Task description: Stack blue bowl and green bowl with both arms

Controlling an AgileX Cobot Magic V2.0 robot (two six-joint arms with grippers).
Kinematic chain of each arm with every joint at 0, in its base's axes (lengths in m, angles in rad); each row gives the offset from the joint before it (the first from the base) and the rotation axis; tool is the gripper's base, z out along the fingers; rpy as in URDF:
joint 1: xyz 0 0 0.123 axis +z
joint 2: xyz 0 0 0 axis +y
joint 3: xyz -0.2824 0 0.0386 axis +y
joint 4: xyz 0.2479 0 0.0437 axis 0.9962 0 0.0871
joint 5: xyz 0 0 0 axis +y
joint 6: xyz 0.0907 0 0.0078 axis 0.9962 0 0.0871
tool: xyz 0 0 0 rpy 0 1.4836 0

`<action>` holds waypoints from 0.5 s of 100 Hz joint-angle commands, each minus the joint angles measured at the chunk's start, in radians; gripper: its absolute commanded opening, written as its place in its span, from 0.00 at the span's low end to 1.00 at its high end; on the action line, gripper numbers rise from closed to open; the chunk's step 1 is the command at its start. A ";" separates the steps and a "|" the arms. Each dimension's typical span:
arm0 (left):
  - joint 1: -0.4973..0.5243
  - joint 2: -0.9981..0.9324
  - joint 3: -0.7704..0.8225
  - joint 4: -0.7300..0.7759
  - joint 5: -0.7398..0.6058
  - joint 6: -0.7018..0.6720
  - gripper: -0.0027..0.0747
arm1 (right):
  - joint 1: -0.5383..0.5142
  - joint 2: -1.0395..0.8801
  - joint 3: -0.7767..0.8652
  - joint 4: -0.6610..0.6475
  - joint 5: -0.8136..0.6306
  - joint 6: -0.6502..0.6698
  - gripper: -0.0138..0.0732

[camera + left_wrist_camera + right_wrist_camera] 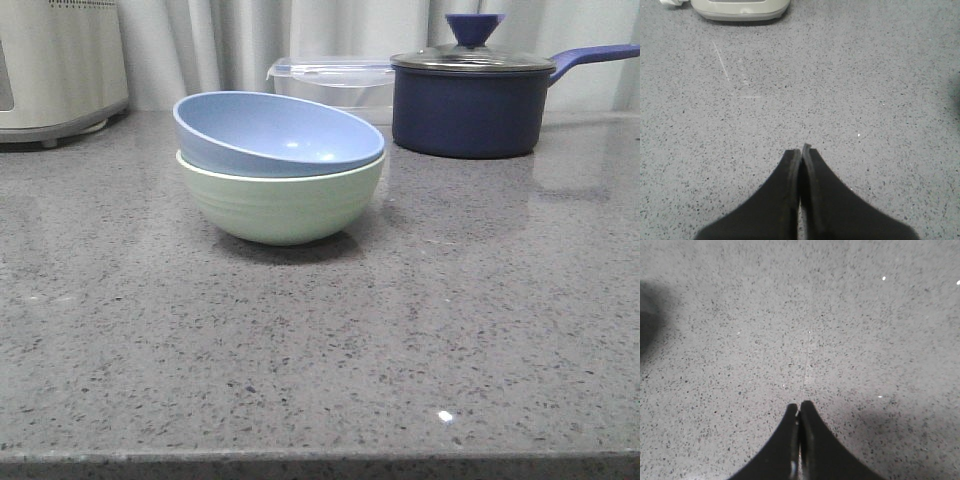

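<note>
In the front view the blue bowl (275, 132) sits tilted inside the green bowl (280, 205), which stands on the grey speckled counter left of centre. No arm shows in the front view. My left gripper (801, 149) is shut and empty above bare counter. My right gripper (800, 404) is shut and empty above bare counter. Each wrist view shows a sliver of a bowl.
A dark navy lidded saucepan (470, 100) stands at the back right, a clear lidded box (335, 80) behind the bowls, and a white appliance (55, 65) at the back left, its base also in the left wrist view (740, 9). The counter's front edge (320, 458) runs along the bottom.
</note>
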 commanded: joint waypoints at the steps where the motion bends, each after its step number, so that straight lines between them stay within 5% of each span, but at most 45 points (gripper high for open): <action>1: 0.001 -0.058 0.029 0.007 -0.110 -0.010 0.01 | -0.005 -0.082 0.017 -0.025 -0.090 -0.011 0.07; 50: 0.001 -0.344 0.232 0.014 -0.210 -0.009 0.01 | -0.005 -0.426 0.180 -0.041 -0.141 -0.011 0.07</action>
